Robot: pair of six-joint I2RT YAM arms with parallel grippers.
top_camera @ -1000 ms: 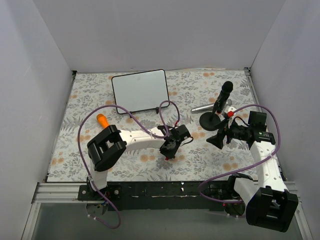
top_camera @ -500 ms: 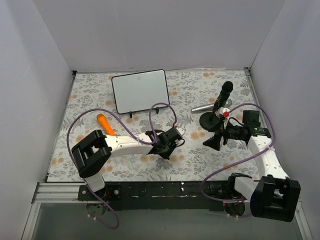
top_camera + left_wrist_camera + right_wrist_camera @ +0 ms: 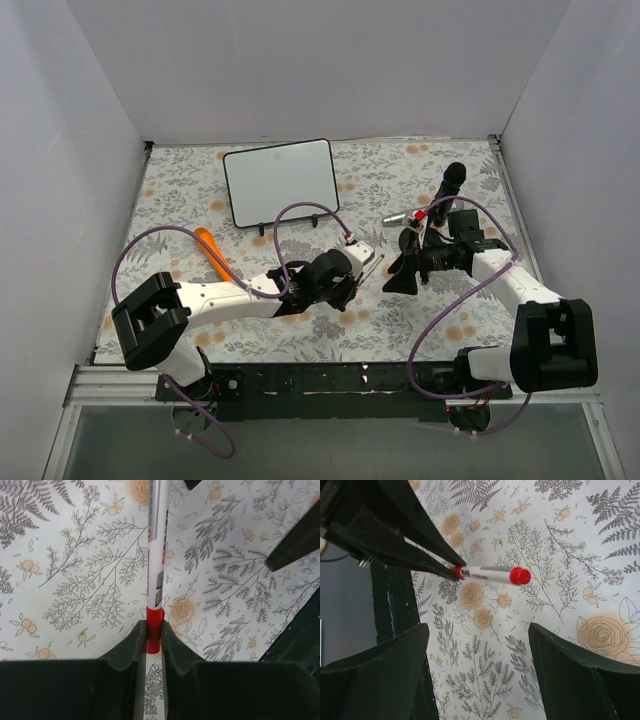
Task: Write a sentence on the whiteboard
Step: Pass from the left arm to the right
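Observation:
The whiteboard (image 3: 278, 182) leans on its stand at the back, and its white surface is blank; no sentence shows on it. My left gripper (image 3: 356, 281) is shut on the red rear end of a white marker (image 3: 155, 555), just above the floral cloth. The marker's red cap (image 3: 520, 575) points toward my right gripper (image 3: 400, 274). My right gripper is open and empty, its fingers spread wide close in front of the cap. In the right wrist view my left gripper (image 3: 456, 570) pinches the marker (image 3: 487, 573) between its fingertips. The right gripper (image 3: 479, 680) there shows only bare cloth between its fingers.
A black microphone on a round stand (image 3: 440, 205) is just behind the right gripper, with a silver cylinder (image 3: 398, 217) beside it. An orange object (image 3: 212, 251) lies behind the left arm. White walls close three sides of the floral cloth (image 3: 180, 190).
The left arm has stretched to the right with the marker in it. The right gripper has moved left, toward the marker's cap, and in front of the microphone stand.

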